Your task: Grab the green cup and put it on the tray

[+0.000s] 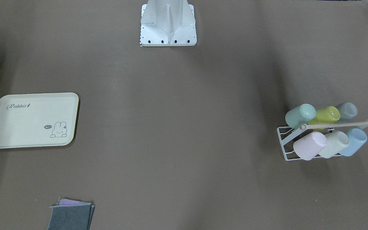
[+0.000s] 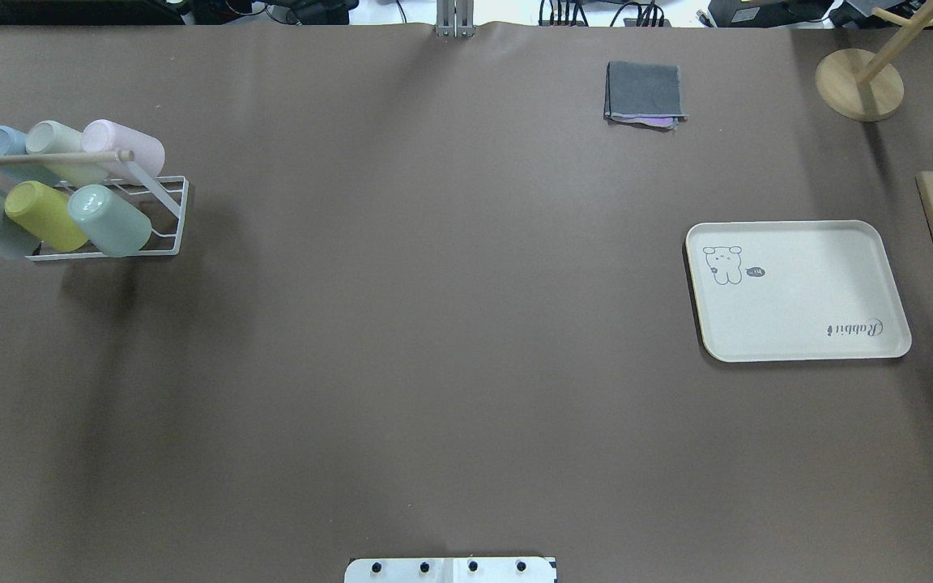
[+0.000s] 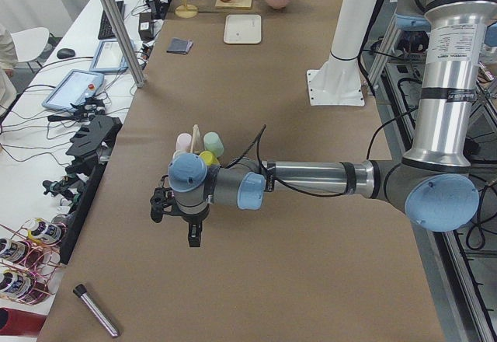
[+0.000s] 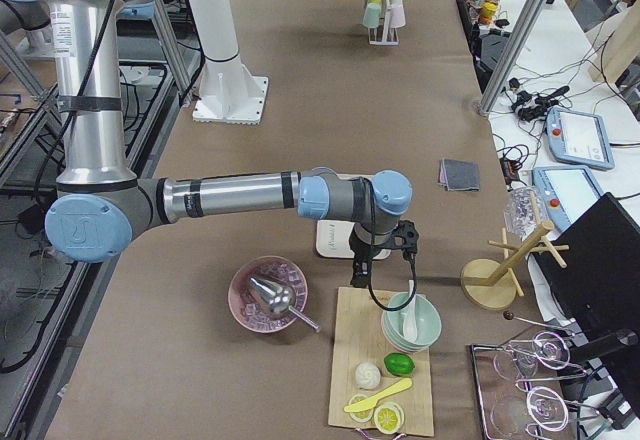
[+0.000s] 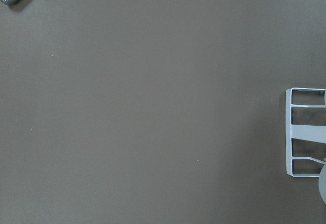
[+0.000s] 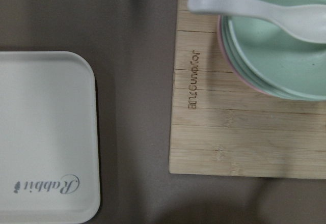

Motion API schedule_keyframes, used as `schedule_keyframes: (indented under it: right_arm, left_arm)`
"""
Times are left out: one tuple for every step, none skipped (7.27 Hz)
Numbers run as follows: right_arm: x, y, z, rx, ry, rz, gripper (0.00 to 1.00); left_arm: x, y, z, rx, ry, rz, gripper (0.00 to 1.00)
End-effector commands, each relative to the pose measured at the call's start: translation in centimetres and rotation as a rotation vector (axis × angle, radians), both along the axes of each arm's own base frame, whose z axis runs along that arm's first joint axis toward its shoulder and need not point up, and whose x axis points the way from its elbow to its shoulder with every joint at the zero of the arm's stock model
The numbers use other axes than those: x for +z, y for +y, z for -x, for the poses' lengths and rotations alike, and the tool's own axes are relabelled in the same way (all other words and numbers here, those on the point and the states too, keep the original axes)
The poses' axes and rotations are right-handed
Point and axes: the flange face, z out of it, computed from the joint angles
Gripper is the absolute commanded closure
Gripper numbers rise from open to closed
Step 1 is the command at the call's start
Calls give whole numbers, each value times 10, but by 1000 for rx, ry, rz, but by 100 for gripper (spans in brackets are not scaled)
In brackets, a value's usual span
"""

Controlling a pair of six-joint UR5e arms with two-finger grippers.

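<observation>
The green cup (image 1: 300, 115) lies tilted on a white wire rack (image 1: 285, 144) at the table's left end, beside a yellow-green cup (image 1: 324, 115). It also shows in the overhead view (image 2: 110, 220) and the exterior left view (image 3: 213, 144). The cream tray (image 1: 34, 121) with the "Rabbit" print lies bare at the other end (image 2: 798, 291). My left gripper (image 3: 177, 218) hangs over bare table just short of the rack; I cannot tell if it is open. My right gripper (image 4: 383, 260) hovers between the tray (image 6: 46, 132) and a bamboo board; I cannot tell its state.
The rack (image 2: 176, 219) holds several other cups. A bamboo board (image 6: 244, 132) carries stacked green bowls (image 6: 277, 46) with a spoon. A pink bowl (image 4: 268, 295), a wooden stand (image 2: 859, 81), a folded grey cloth (image 2: 645, 93) and a metal tube (image 3: 97, 311) lie around.
</observation>
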Motion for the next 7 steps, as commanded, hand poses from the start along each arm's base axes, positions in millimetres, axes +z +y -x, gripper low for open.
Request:
schedule_keyframes:
  right_arm:
    - [-20,-14,41,20,11,47,0]
    - [-19,-14,57,-9,13,48,0]
    - [-13,-14,70,-24,12,38,0]
    - [1,-18,77,4,11,40,0]
    - [16,-20,86,28,4,31,0]
    - [25,-20,93,26,2,21,0]
    - [25,-19,100,19,4,25,1]
  left_arm:
    - [5,5,-1,1,0,8,2]
    - [5,5,-1,1,0,8,2]
    - [5,6,-1,1,0,9,2]
    - [5,6,-1,1,0,9,2]
    - [5,6,-1,1,0,9,2]
    - [5,6,-1,1,0,9,2]
    - [5,6,-1,1,0,9,2]
